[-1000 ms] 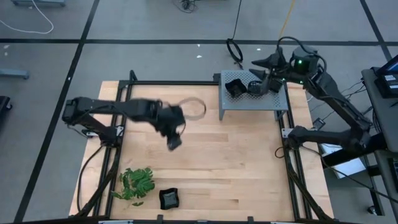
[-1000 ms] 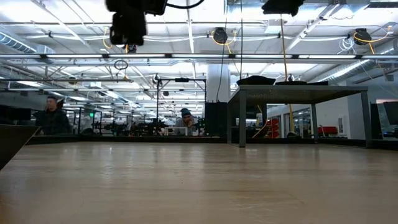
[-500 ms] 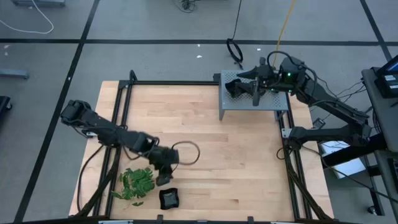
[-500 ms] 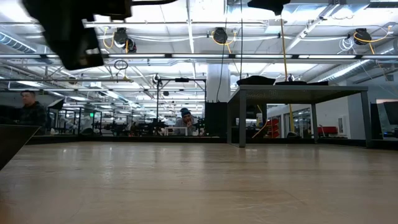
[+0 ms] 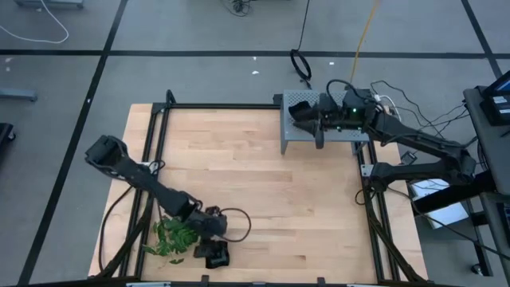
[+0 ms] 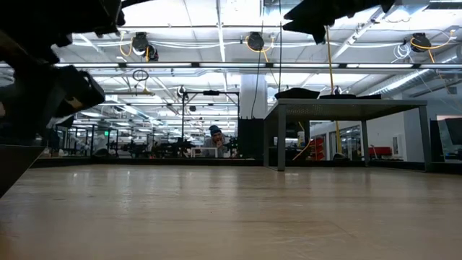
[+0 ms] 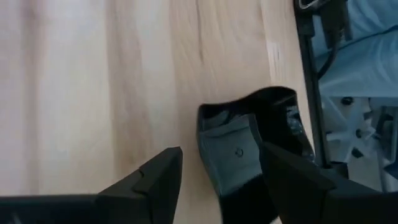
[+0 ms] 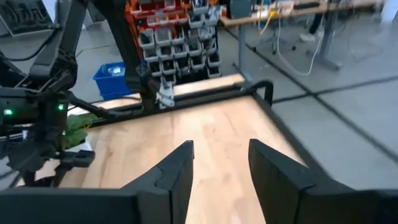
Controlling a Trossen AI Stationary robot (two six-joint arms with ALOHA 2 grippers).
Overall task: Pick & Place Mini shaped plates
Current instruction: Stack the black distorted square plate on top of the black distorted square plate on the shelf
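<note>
One mini shaped plate (image 5: 217,256), glossy black and square with a raised rim, lies flat on the wooden table near its front edge, beside the green sprig (image 5: 175,235). My left gripper (image 5: 210,241) hangs low over it, open. In the left wrist view the plate (image 7: 255,155) lies between and just beyond the two fingers, and I cannot tell whether they touch it. My right gripper (image 5: 315,121) is open and empty (image 8: 221,168) above the grey perforated box (image 5: 351,131) at the far right. Another black plate (image 5: 300,112) rests on the box top, and the arm hides part of the top.
The box stands on legs (image 6: 339,108) with dark plates on top (image 6: 297,92). A black frame rail (image 5: 239,106) runs around the table. Bare wood (image 5: 295,207) lies between the two arms. People sit in the room behind the table (image 6: 215,137).
My left gripper has swung from high over the table's middle down toward the near edge. It now hangs just above the black plate beside the sprig. My right gripper has come down and moved toward the table's left over the box. The plates have stayed put.
</note>
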